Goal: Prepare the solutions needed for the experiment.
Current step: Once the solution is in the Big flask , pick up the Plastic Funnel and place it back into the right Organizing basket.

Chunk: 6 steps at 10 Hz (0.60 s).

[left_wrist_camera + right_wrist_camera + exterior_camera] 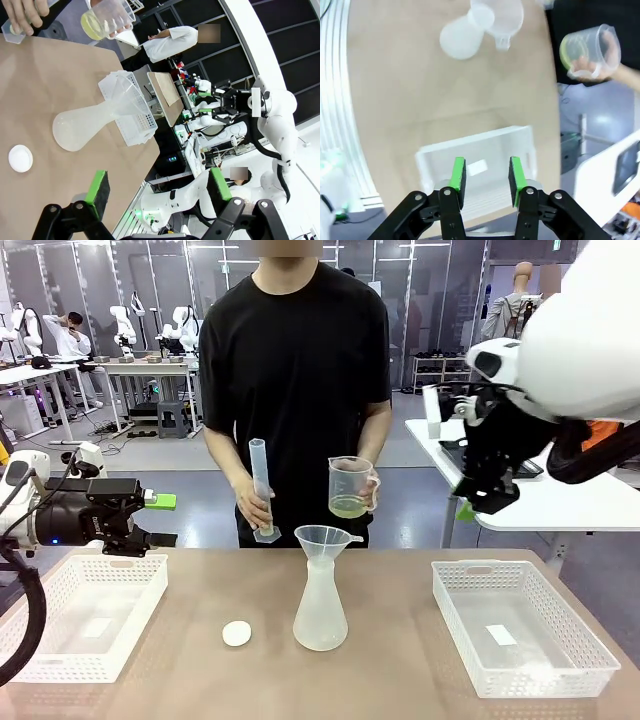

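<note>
**Worktop layout with the solution held over the far edge**

The brown worktop spans the robot's side; a person in black stands at its far side. The left end effector hangs above the left basket, well above the worktop, its fingers spread wide and empty. The right end effector is raised over the right basket, fingers partly apart, nothing between them. Between the two white baskets stands a translucent conical flask, with a clear funnel seated in its neck. Behind the funnel, one of the person's hands holds a clear beaker; the other hand holds a tall measuring cylinder upright near the far edge. A small white cap lies just beside the flask, towards the left basket. The solutions, a shallow pale yellow-green layer, sit in the bottom of the beaker.
</note>
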Each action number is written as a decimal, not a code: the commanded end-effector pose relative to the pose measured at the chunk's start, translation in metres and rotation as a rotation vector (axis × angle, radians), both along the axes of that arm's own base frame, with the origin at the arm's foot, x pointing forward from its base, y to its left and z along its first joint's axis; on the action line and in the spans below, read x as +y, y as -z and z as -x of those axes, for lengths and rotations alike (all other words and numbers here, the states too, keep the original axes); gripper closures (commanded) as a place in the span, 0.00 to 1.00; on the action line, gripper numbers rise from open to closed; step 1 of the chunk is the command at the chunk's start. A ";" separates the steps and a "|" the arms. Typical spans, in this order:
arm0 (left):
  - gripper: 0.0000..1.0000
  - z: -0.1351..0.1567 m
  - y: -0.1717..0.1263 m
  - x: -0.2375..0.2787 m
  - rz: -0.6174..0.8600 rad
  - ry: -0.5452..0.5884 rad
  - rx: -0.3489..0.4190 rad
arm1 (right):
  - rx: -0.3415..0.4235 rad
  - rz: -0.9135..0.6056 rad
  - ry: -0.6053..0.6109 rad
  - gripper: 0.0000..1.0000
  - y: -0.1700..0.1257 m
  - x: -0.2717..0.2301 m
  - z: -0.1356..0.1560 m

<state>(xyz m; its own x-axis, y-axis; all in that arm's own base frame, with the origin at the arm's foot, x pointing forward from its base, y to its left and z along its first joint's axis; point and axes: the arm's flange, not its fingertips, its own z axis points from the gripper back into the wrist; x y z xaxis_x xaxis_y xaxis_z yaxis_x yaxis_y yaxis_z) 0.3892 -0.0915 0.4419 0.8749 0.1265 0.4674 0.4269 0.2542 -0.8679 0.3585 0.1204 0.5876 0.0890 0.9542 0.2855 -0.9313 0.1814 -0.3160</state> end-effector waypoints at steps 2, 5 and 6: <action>0.00 0.000 -0.001 -0.003 0.034 -0.011 0.007 | 0.084 -0.321 0.231 0.55 0.016 -0.011 0.025; 0.00 0.000 -0.001 -0.003 0.034 -0.011 0.007 | 0.107 -0.187 0.136 0.55 0.007 -0.012 0.014; 0.00 0.000 -0.001 -0.003 0.034 -0.011 0.007 | 0.107 -0.187 0.136 0.55 0.007 -0.012 0.014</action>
